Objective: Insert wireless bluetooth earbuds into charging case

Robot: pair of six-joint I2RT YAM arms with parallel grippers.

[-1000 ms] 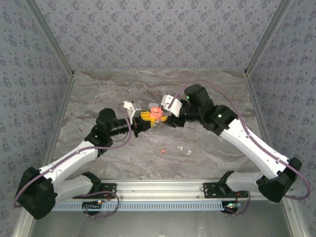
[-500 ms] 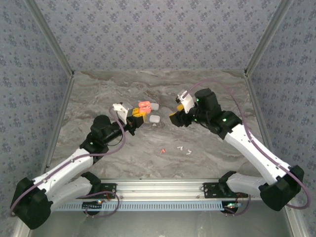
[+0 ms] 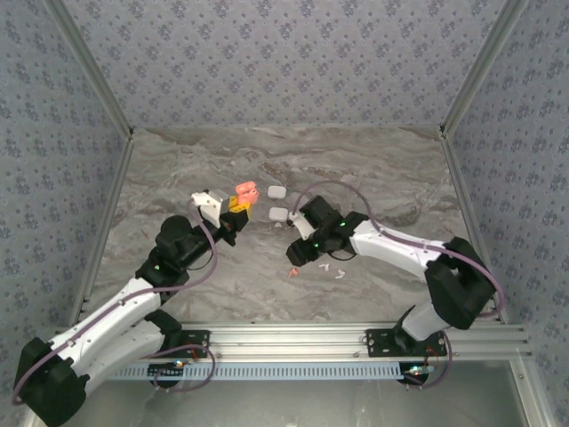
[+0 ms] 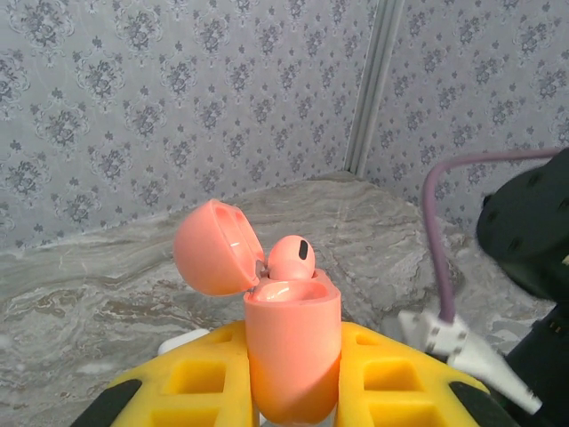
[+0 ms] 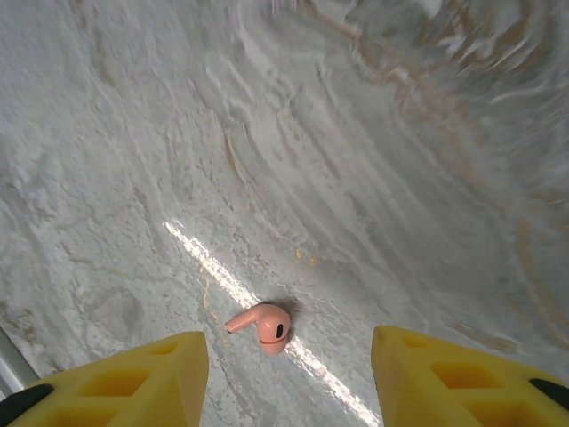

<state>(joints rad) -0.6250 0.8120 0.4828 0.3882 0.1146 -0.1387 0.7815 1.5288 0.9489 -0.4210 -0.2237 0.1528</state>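
Between the clamping fingers of the left pincer [image 4: 292, 384] stood a pink charging case [image 4: 293, 342], upright, its lid [image 4: 213, 247] open and one pink earbud [image 4: 292, 258] seated inside. Nearer the arm bases than that case, a second pink earbud [image 5: 262, 326] lay on the worktop [image 5: 400, 178] under the right pincer [image 5: 289, 374], whose fingers stood apart, holding nothing. Two white cases [image 3: 276, 191] lay just right of the pink case.
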